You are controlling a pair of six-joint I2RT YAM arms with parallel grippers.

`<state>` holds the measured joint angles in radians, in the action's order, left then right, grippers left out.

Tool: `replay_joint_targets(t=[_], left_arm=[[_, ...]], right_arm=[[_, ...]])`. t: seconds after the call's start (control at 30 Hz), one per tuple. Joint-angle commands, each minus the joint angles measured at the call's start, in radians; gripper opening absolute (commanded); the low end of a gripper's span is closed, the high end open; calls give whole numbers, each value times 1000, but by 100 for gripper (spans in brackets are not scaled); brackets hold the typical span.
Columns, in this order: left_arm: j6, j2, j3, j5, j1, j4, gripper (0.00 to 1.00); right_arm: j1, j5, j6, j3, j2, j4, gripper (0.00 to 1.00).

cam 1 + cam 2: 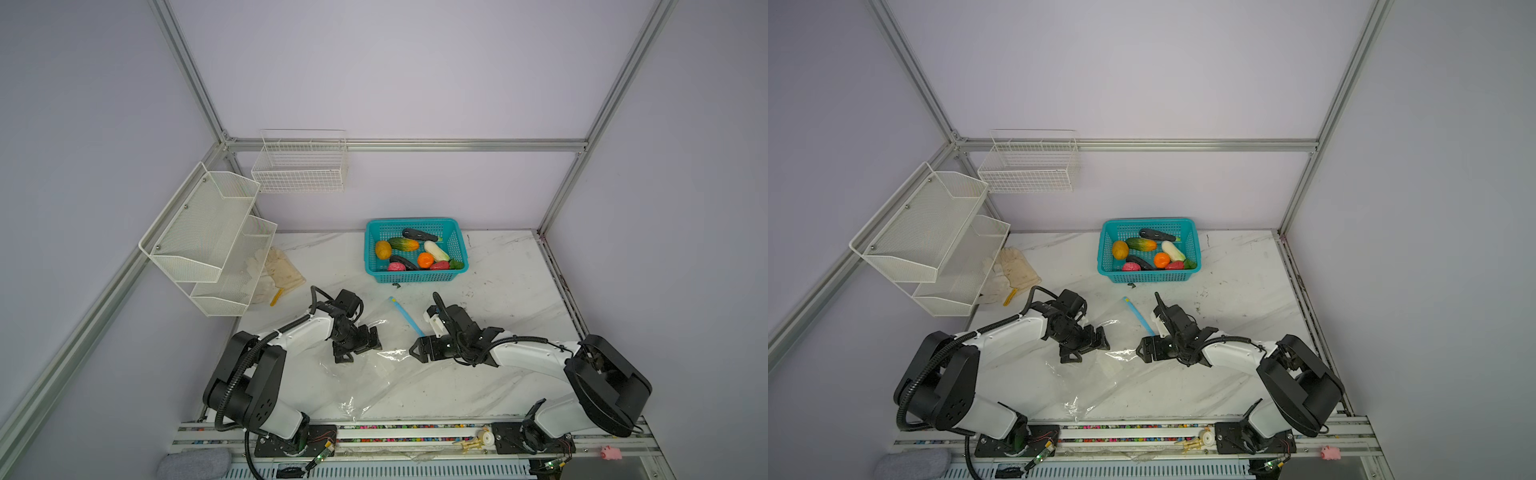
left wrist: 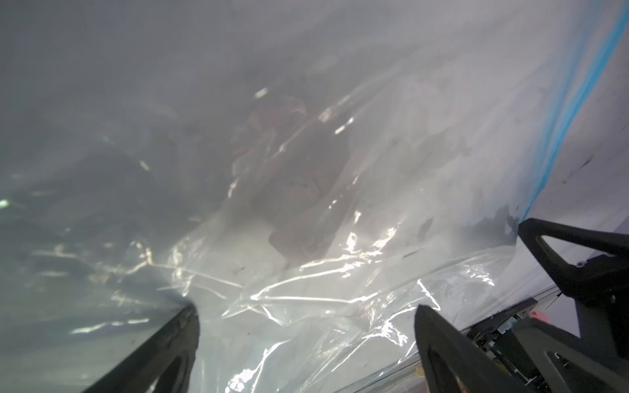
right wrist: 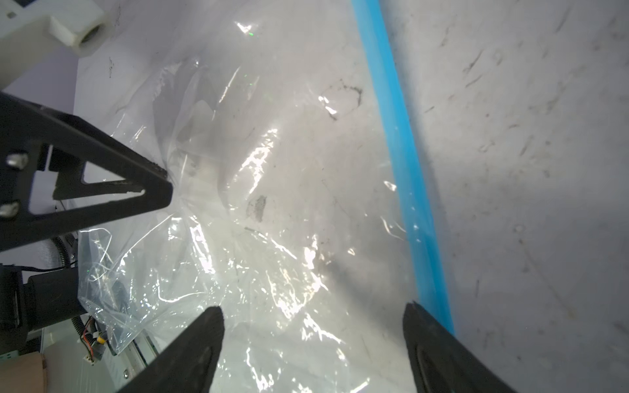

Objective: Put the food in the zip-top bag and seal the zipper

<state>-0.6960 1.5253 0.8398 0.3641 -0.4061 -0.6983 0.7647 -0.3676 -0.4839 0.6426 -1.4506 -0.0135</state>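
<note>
Two white-and-black arms bend at the elbow and stretch low toward the zip-top bag point(image 1: 374, 374). In both top views the left gripper point(image 1: 359, 347) hangs over the bag's left part and the right gripper point(image 1: 415, 351) over its right part. The two point at each other, near but apart. Each gripper's jaws stand wide apart just above the bag's clear film, as the wrist views show.

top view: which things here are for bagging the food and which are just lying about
For the job: zip-top bag, zipper, food in the teal basket.
Lying about: gloves, wire shelves, pink pig toy.
</note>
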Motion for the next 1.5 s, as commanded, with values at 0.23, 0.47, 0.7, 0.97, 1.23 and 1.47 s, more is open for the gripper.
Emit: replay_joint_targets(t=[0.23,0.47,0.7,0.97,1.23,1.47], left_arm=[[52,121,70,-39,44,91,97],[104,139,117,-90,66,74,97],[135,113,161,-70,65,27,97],[129,27,143,-14,48,11,96],[119,4,171,24,-11,11,94],[110,56,160,39,-34,40,93]], right_arm=[[6,11,-31,-12,147,71,86],[-95,7,32,27,113,79,86],[-233,-113,106,70,-24,-17,75],[-251,-253,113,101,-165,-99,67],[-252,-312,98,87,-182,-118,61],[-252,-352,80,75,-178,-132,56]])
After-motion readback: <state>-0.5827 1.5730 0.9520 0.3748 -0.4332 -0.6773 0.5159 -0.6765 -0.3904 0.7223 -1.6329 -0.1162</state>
